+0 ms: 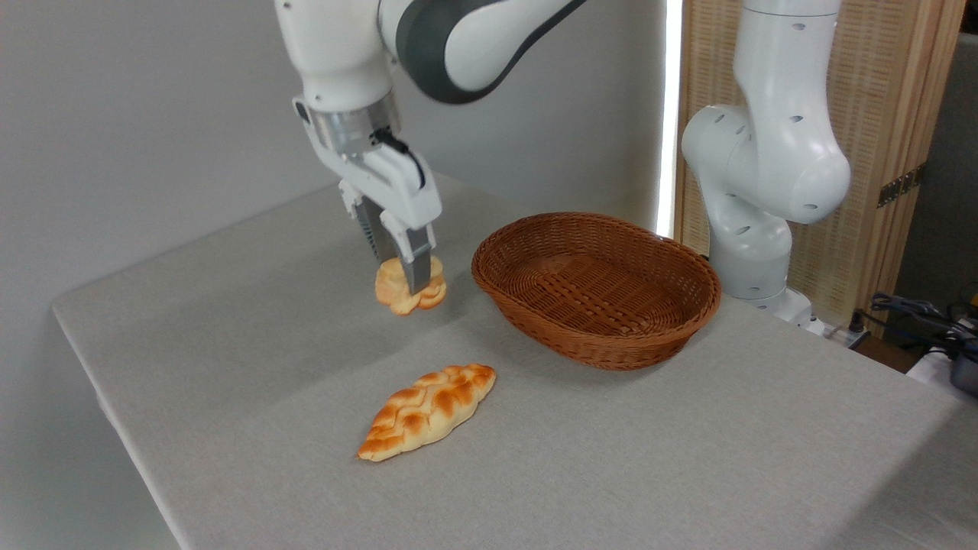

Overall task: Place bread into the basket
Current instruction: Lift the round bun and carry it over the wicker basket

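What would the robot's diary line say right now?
phase: carrying | gripper: shut on bun, clear of table | wicker basket: empty, right of bun | braided loaf: on table

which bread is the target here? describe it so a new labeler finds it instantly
Start at the wicker basket on the grey table; just left of its rim hangs the gripper. The bun pinched between its fingers, held clear of the table, is the target. It is small, round and pale, unlike the longer braided loaf lying flat nearer the camera.
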Controlling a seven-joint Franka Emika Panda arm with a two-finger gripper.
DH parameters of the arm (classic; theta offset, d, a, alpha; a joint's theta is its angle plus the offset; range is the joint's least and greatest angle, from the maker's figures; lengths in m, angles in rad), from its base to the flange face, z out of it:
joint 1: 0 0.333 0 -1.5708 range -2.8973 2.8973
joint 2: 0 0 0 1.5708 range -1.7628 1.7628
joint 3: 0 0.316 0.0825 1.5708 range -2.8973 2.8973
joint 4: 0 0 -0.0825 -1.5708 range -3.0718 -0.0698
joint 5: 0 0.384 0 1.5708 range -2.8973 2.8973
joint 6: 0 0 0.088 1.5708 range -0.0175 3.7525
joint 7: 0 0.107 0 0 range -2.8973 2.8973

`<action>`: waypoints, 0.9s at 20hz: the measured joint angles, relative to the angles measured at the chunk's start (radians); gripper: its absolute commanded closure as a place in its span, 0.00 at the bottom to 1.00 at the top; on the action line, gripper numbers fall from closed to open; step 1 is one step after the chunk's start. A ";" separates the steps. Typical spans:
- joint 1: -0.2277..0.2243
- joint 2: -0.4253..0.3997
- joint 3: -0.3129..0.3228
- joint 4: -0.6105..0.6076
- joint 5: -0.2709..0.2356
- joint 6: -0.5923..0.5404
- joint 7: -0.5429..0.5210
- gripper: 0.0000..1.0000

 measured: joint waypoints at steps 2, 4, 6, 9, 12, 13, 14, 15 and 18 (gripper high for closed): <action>0.003 -0.036 0.005 -0.001 0.000 -0.046 0.000 0.34; 0.004 -0.071 0.005 -0.014 0.000 -0.091 -0.001 0.33; 0.004 -0.109 0.005 -0.051 0.000 -0.118 -0.001 0.33; 0.004 -0.170 0.005 -0.130 0.000 -0.152 -0.001 0.28; 0.004 -0.215 0.005 -0.196 0.007 -0.192 -0.001 0.09; 0.004 -0.224 0.005 -0.216 0.010 -0.210 -0.001 0.05; 0.004 -0.227 0.004 -0.228 0.011 -0.221 -0.001 0.01; 0.004 -0.228 0.002 -0.241 0.011 -0.227 -0.001 0.00; 0.002 -0.224 -0.005 -0.269 0.011 -0.228 -0.001 0.00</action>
